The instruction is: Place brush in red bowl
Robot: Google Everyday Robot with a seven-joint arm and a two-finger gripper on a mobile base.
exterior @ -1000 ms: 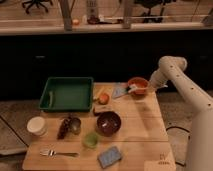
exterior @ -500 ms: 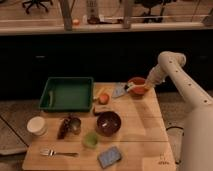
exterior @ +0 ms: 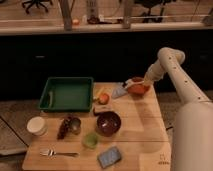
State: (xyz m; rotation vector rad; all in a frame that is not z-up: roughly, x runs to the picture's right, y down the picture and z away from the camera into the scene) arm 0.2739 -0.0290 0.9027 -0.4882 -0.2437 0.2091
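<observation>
The red bowl (exterior: 138, 88) sits at the far right of the wooden table (exterior: 145, 130). The brush (exterior: 121, 91) is held over the bowl. One end is at my gripper, above the bowl, and the pale wider end sticks out to the left over the table. My gripper (exterior: 147, 81) is just above the bowl's right rim, at the end of the white arm that comes down from the upper right. It is gripping the brush.
A green tray (exterior: 66, 94) stands at the back left, with an orange fruit (exterior: 103, 98) beside it. The dark maroon bowl (exterior: 108, 123) is mid-table. Near the front are a green cup (exterior: 90, 140), blue sponge (exterior: 110, 156), metal fork (exterior: 57, 152), metal can (exterior: 75, 125) and white cup (exterior: 36, 125).
The arm and gripper have risen and moved a little left, over the red bowl. The brush has moved up and left with the gripper.
</observation>
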